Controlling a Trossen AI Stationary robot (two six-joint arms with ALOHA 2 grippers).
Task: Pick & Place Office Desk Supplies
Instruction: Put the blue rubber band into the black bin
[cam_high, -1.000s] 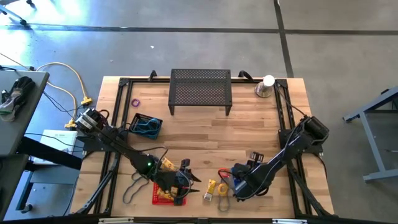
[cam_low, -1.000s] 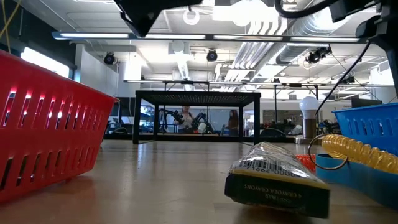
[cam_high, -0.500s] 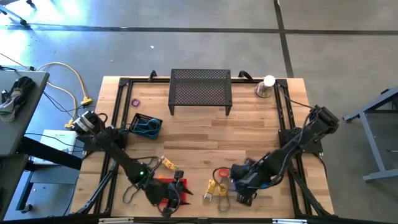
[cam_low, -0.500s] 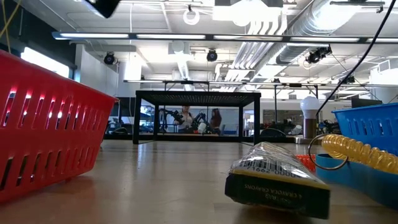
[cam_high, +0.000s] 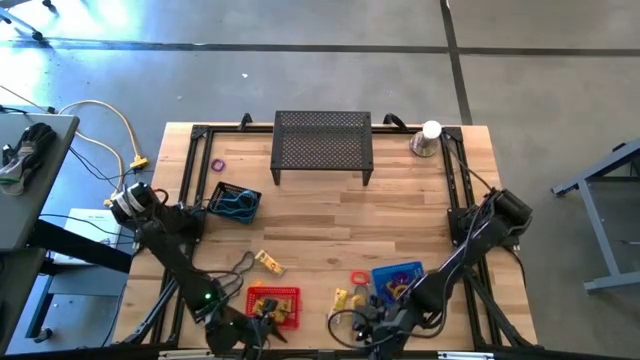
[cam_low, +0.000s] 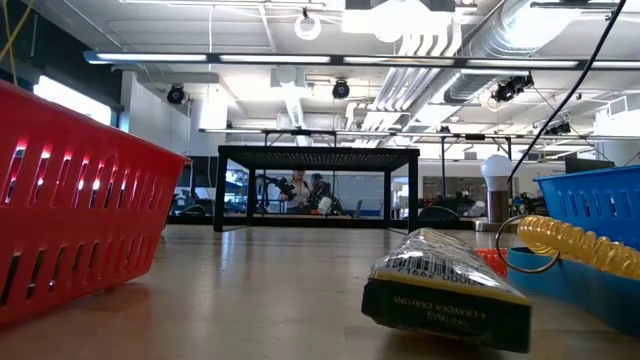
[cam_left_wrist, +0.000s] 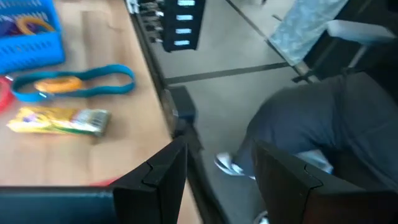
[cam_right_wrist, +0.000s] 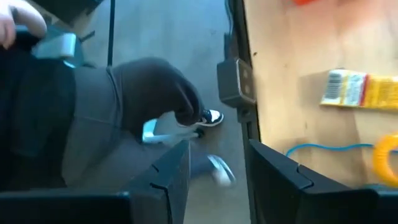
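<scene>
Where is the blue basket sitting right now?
In the high view the blue basket sits near the table's front edge on the right side, right of the red ring and far right of the red basket.

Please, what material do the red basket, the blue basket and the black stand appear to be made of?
Red basket: likely moulded plastic, slightly glossy; light glows through its slotted wall. Blue basket: probably the same plastic, with similar slots. Black stand: seemingly metal mesh, matt black; fine perforations show from above, thin straight legs from table level.
</scene>
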